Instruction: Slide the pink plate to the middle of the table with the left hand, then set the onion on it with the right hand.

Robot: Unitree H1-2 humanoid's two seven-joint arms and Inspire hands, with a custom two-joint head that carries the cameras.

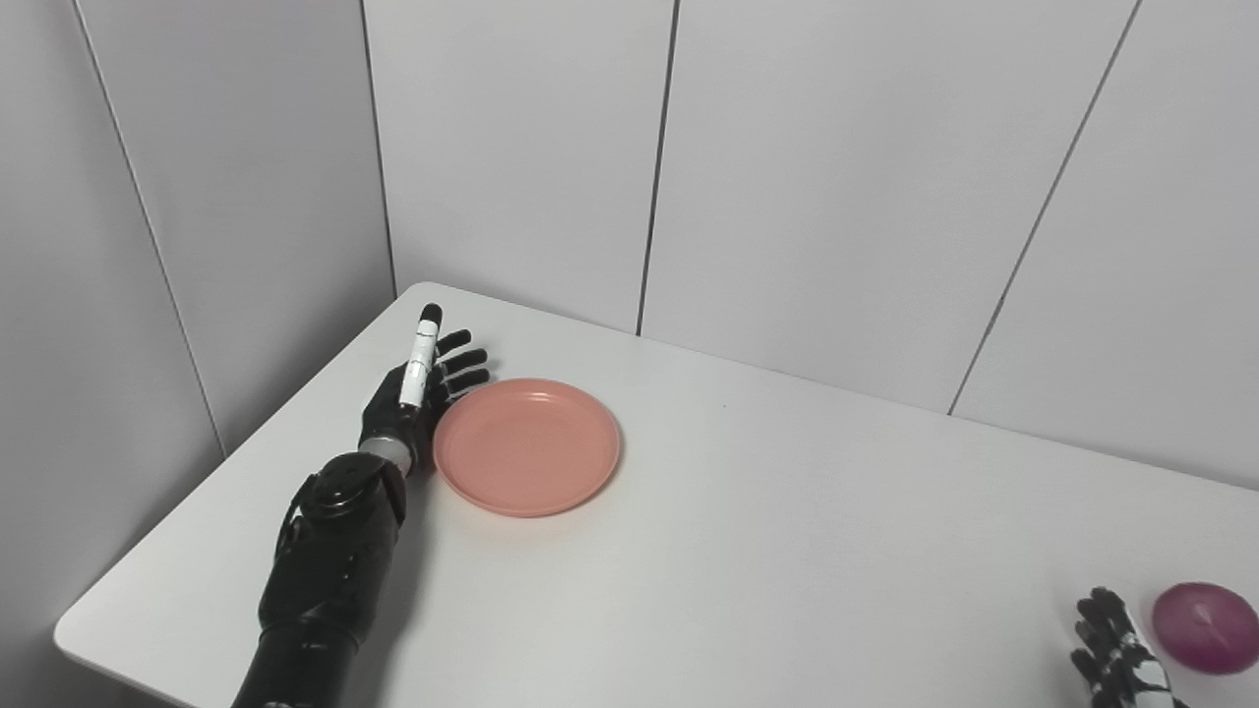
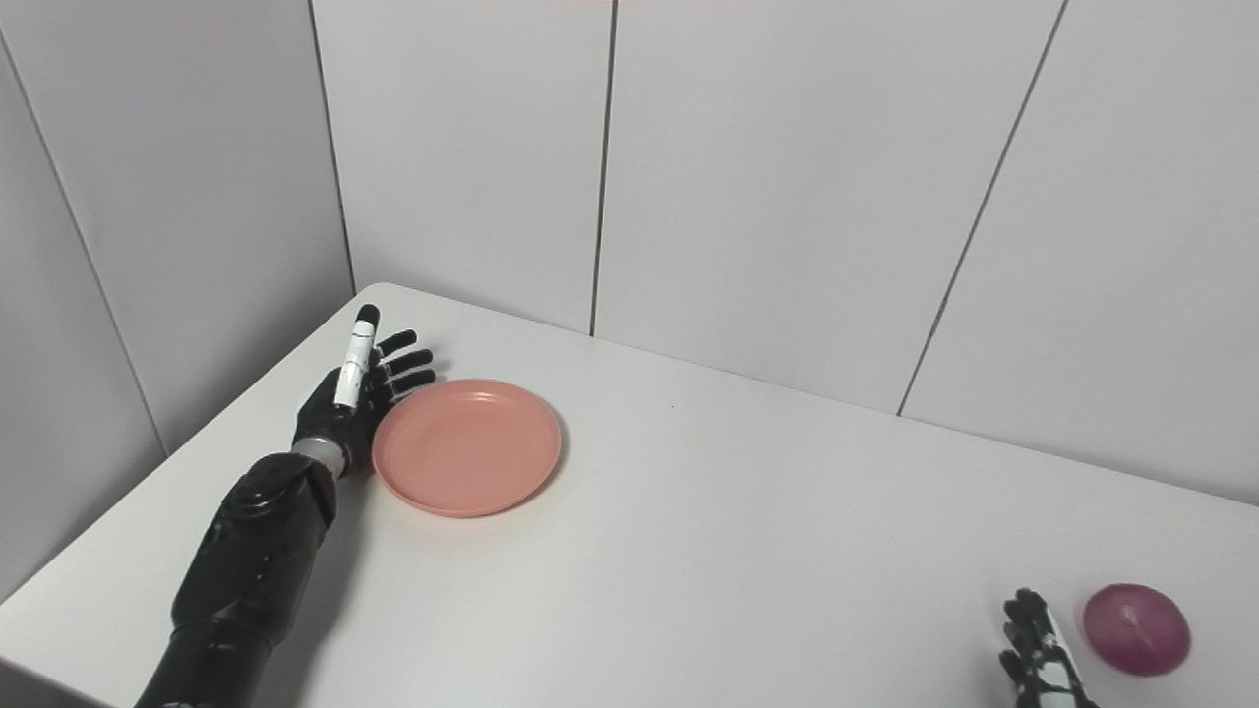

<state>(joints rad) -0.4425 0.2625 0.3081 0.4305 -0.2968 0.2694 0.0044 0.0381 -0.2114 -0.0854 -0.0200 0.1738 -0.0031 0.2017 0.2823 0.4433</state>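
The pink plate [image 1: 526, 445] lies flat on the white table [image 1: 767, 551], left of its middle. My left hand [image 1: 418, 388] is part open against the plate's left rim, fingers stretched out and pointing away from me. The purple onion [image 1: 1205, 626] sits near the table's front right corner. Just left of the onion, my right hand [image 1: 1116, 654] shows only its fingers at the bottom edge; they are spread and hold nothing, a small gap apart from the onion.
Grey wall panels [image 1: 836, 177] close the table in at the back and on the left. The table's front left corner [image 1: 74, 639] is near my left forearm.
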